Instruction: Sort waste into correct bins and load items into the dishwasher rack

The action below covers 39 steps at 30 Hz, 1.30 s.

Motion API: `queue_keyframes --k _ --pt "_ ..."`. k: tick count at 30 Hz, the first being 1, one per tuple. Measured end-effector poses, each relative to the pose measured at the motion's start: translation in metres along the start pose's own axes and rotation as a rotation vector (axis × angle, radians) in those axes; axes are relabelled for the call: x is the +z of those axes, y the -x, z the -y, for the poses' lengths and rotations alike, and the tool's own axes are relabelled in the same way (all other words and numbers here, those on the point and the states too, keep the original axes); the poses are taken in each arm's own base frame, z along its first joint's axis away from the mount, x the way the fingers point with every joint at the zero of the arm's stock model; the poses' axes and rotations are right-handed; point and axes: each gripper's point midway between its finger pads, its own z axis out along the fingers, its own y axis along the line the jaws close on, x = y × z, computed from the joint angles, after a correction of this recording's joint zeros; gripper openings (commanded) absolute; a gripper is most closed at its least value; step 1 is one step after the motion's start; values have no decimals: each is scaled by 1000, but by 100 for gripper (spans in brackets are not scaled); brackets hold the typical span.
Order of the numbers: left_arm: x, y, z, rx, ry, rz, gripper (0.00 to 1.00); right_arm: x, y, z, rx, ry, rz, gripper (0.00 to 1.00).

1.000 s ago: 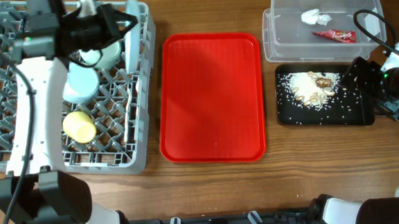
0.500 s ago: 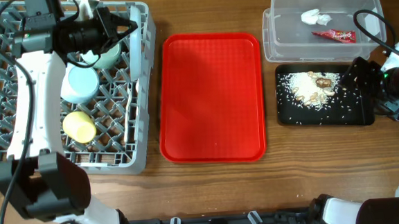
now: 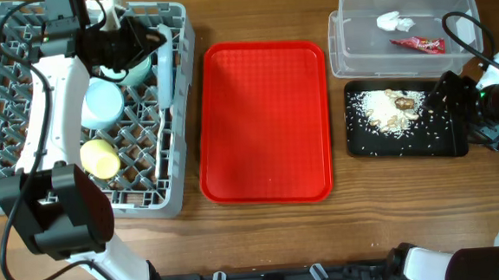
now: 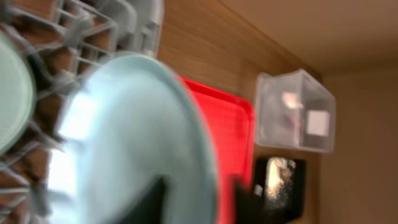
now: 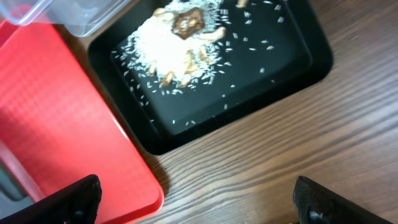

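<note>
The grey dishwasher rack (image 3: 8,163) holds a pale green bowl (image 3: 134,71), a pale blue-white bowl (image 3: 102,106) and a yellow cup (image 3: 100,158). My left gripper (image 3: 144,40) is letting go of the rim of the white plate (image 3: 165,63), which stands on edge in the rack's right side; the plate fills the blurred left wrist view (image 4: 124,137). The clear tub (image 3: 349,60) holds the white tissue (image 3: 392,20) and red wrapper (image 3: 417,45). The black tray (image 3: 358,146) holds rice and brown bits (image 3: 391,112). My right gripper (image 5: 199,205) is open and empty over the right end of the black tray (image 5: 292,56).
The flat red serving tray (image 3: 263,122) lies between the rack and the bins, with nothing on it. A black cable (image 3: 468,31) loops over the tub's right end. The right arm (image 3: 490,99) hangs over the black tray's right edge.
The left gripper has moved left and down, bringing the plate from a raised tilt to standing on edge among the rack's pegs. The right arm has not moved.
</note>
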Motion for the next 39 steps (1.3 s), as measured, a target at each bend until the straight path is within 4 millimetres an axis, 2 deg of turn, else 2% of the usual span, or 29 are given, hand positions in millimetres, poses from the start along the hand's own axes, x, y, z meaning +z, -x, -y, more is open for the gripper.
queue_keyframes --k 4,8,11,15,19,22,26,30,35,39 --pt "-1 7 -11 4 66 37 100 0 0 -17 -79 82 1 100" --pt "-8 8 -21 -1 148 59 100 0 0 -39 -182 141 15 100" --pt "-25 4 -16 -1 181 74 100 2 0 -65 -281 183 42 100" --pt "-61 -14 -16 -38 301 85 100 1 1 -108 -422 248 108 100" --pt "-88 -41 -38 -112 482 44 100 -4 0 -156 -562 323 194 100" --pt "-97 -66 -56 -166 591 -36 100 1 -13 -175 -625 337 180 100" --pt "-108 -92 -66 -206 667 -128 100 22 -27 -166 -624 272 77 100" --pt "-111 -101 -68 -181 692 -162 100 30 -30 -156 -614 224 39 100" --pt "-110 -112 -59 -97 662 -121 100 18 -31 -152 -621 219 81 100" --pt "-127 -122 -44 -10 602 21 100 -3 -35 -149 -641 258 200 100"
